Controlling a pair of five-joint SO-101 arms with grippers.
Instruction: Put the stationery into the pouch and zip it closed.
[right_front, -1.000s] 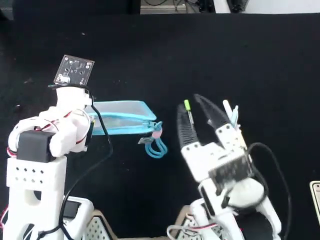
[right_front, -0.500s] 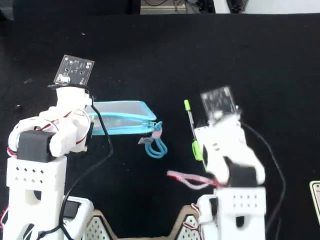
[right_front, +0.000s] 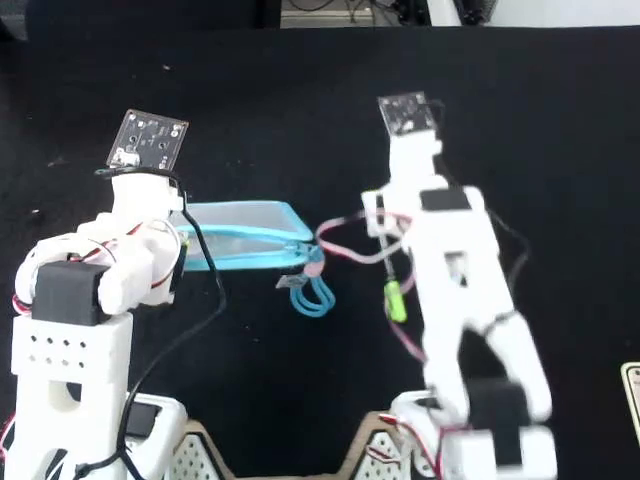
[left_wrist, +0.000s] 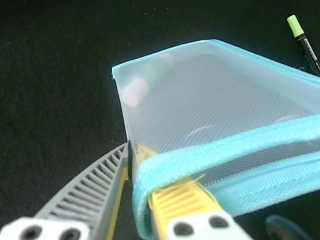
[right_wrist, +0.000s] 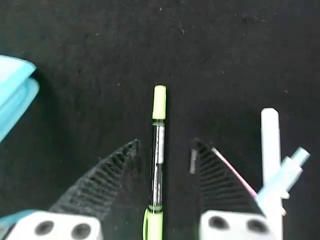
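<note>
A translucent pouch (right_front: 245, 235) with blue zipper trim lies at centre left, its blue pull loop (right_front: 313, 290) trailing off the end nearer the pen. My left gripper (left_wrist: 135, 150) is shut on the pouch's (left_wrist: 210, 100) zipper edge, grey finger outside and yellow pad inside. A green-capped black pen (right_wrist: 157, 150) lies on the black table between the spread black fingers (right_wrist: 110, 180) of my right gripper (right_wrist: 165, 145), which is open and straddles it without touching. In the high view the right arm (right_front: 440, 240) stretches over that pen (right_front: 396, 300). A white pen (right_wrist: 270, 145) and a blue pen (right_wrist: 292, 162) lie just beside the gripper.
The black table (right_front: 560, 150) stretches wide behind and to the right of the arms. Pink cable (right_front: 345, 250) loops from the right arm toward the pouch's pull loop. A pouch corner (right_wrist: 12, 95) shows in the right wrist view.
The right arm swung from a drawn-back pose with its open gripper raised, forward and down over the green pen. The left arm and the pouch stayed still.
</note>
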